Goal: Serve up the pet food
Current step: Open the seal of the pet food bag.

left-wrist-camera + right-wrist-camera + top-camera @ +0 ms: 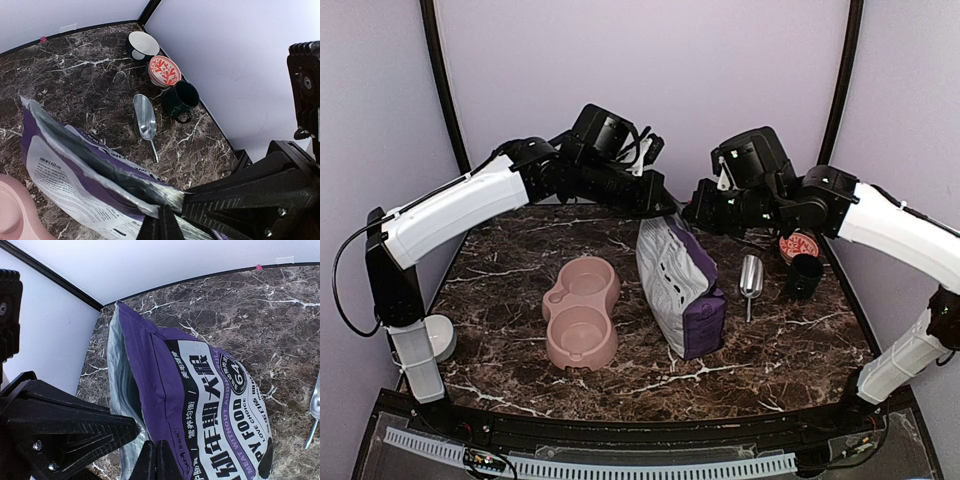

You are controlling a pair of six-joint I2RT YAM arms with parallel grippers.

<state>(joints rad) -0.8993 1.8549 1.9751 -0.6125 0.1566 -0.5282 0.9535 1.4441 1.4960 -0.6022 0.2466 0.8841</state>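
The purple-and-white bag (680, 280) stands upright mid-table, its torn top slightly parted. My left gripper (665, 208) is shut on the silvery lip at the bag's mouth, seen pinched in the left wrist view at the gripper (161, 220). My right gripper (692, 215) is shut on the purple printed side of the mouth, as the right wrist view shows at the gripper (156, 460). The pet food is hidden; only a dark gap shows inside the bag (75, 170). The pink double bowl (582, 312) sits left of the bag, nothing visible in it.
A metal scoop (751, 278) lies right of the bag. Behind it stand a dark mug (805, 277) and a red-patterned bowl (798, 245); a dark bowl with a white inside (142, 45) sits in the far corner. A white bowl (440, 338) sits by the left arm's base.
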